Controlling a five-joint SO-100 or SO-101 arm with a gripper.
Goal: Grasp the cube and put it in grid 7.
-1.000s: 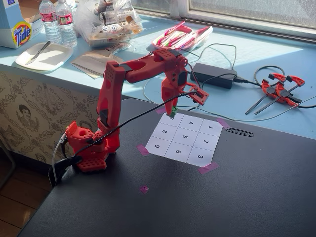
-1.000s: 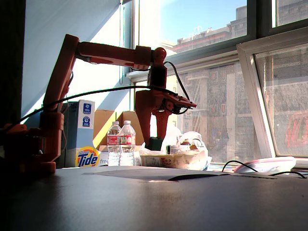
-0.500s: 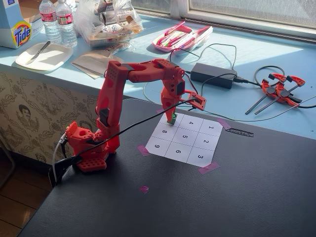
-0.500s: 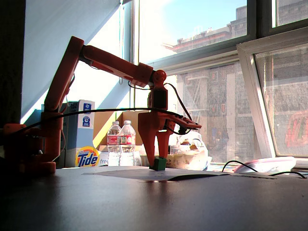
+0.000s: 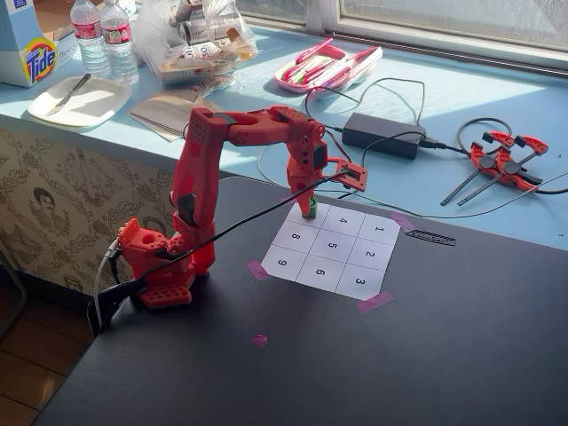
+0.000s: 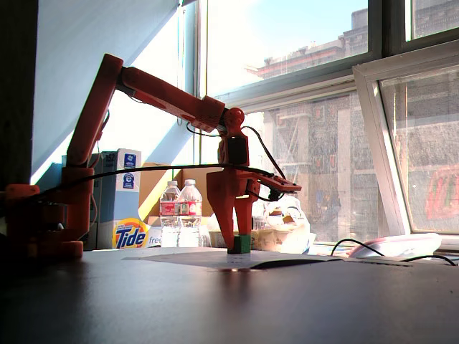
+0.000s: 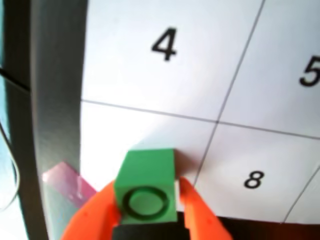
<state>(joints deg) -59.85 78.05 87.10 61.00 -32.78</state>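
The cube (image 7: 146, 185) sits at lower centre of the wrist view on grid 7 (image 7: 125, 137) — the corner cell below the 4 and left of the 8. The gripper (image 7: 148, 200) straddles it — orange fingers (image 7: 197, 212) on both sides, with a thin gap at the right one. In a fixed view the cube (image 6: 241, 244) rests on the paper sheet (image 6: 215, 259).

Wrist view: cube (image 7: 146, 182) sits between the gripper (image 7: 148, 207) fingers, on the corner cell, grid 7 (image 7: 125, 135), below cell 4 (image 7: 165, 55) and left of cell 8 (image 7: 255, 175). Tape (image 7: 65, 182) just left at sheet corner. A fixed view: arm base (image 5: 160, 266) left of numbered sheet (image 5: 342, 257); power brick (image 5: 383, 135) behind it.
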